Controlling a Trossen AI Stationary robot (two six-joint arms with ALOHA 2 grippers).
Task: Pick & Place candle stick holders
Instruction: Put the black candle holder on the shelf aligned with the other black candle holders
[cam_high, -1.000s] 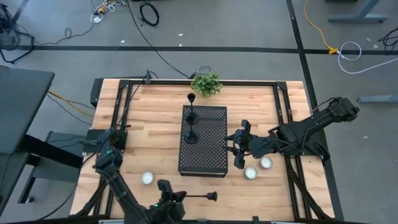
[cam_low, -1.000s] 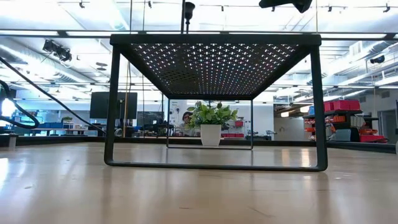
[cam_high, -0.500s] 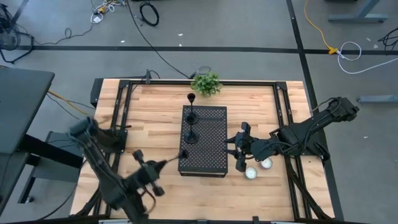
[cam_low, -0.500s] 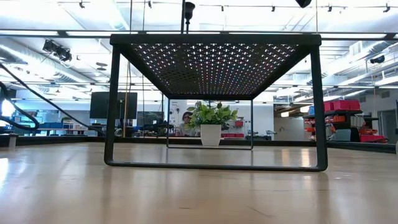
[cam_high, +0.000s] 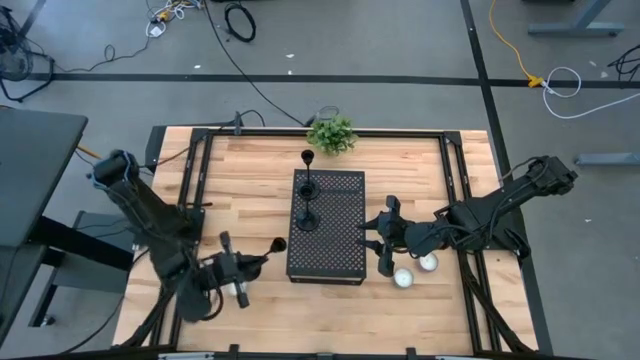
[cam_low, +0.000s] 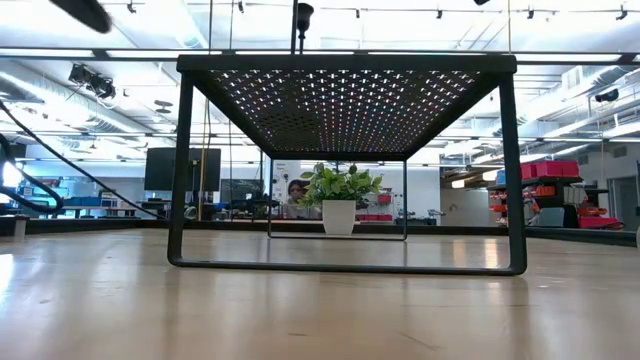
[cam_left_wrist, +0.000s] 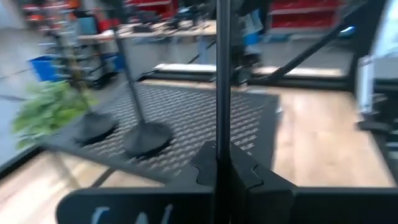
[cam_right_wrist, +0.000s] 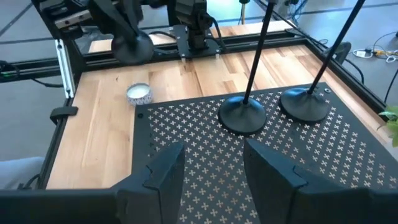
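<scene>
The perforated black box (cam_high: 325, 227) at the middle of the desk (cam_high: 250, 160) serves as the landmark, and two candle stick holders (cam_right_wrist: 244, 113) are already stood upright on its top, toward the end nearer the potted plant (cam_high: 331, 134) — presumably the place meant for all three. The third holder (cam_left_wrist: 222, 81) is gripped by the left tool (cam_high: 243, 268), which is held just off the box's left side, near its front corner; the stem is clenched between the closed fingers and, in the high view, is pointed toward the box with its round end (cam_high: 279, 243) close to the box's edge. The stem is probably grasped partway along so that the flared base is kept free to be set down flat. The right tool (cam_high: 378, 240) is parked at the box's right edge with its fingers (cam_right_wrist: 163, 169) spread and nothing between them, seemingly kept there out of the left arm's path. A small white candle (cam_right_wrist: 138, 94) lies on the desk to the box's left, and two more (cam_high: 404, 278) lie by the right tool — none is touched. The carried holder is not yet over the box top, so placement is judged unfinished.
</scene>
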